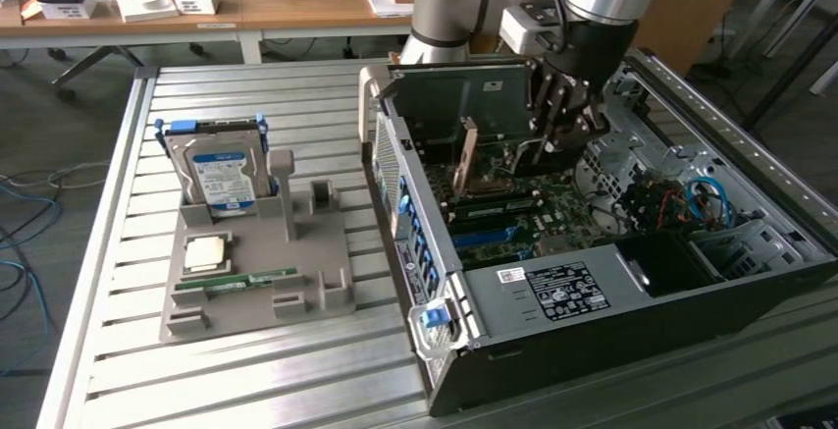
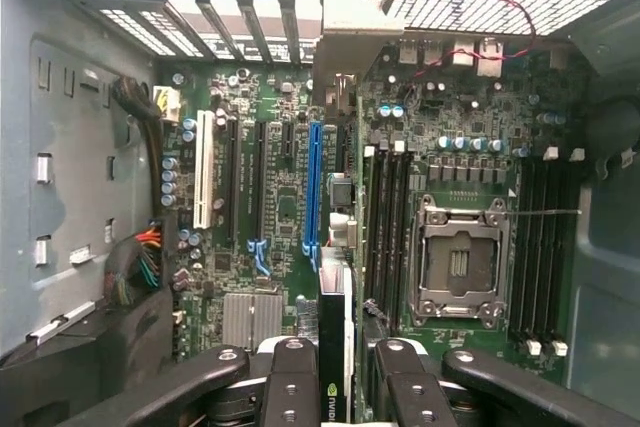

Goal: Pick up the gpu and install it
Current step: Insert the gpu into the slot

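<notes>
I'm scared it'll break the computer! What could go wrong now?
The gripper holds the gpu over the motherboard. If the card's edge doesn't line up with the blue slot, it might press on the small parts beside it. It could also tilt or slip in the fingers when pushed.

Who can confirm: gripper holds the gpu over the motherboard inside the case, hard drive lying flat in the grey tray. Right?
Not quite. The hard drive stands upright in the grey tray, not flat, as the exterior view shows. The rest is right: the gripper holds the gpu over the motherboard inside the case.
</notes>
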`<action>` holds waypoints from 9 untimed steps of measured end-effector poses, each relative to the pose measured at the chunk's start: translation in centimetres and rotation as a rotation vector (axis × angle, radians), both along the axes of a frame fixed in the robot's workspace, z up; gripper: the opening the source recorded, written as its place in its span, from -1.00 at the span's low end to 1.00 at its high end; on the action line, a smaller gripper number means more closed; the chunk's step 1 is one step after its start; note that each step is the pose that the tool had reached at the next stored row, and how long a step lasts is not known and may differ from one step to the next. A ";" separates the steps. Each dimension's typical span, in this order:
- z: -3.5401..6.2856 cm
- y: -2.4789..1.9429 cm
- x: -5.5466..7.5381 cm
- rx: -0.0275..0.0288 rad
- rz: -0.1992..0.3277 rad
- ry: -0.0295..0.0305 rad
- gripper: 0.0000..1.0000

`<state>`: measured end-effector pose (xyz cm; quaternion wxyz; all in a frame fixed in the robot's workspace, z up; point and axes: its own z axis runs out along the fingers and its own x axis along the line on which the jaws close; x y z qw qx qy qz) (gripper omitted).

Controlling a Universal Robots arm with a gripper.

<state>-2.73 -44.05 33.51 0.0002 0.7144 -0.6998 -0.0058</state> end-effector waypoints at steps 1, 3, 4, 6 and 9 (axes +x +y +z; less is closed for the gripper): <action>-0.04 -0.01 0.0 -0.0001 0.000 0.0001 -0.47; -0.08 -0.18 0.0 -0.0002 -0.001 0.0001 -0.47; -0.12 -0.29 0.0 -0.0001 -0.001 0.0001 -0.47; -0.18 -0.52 0.0 0.0000 -0.001 0.0001 -0.47; -0.26 -0.68 0.0 0.0000 -0.001 0.0001 -0.47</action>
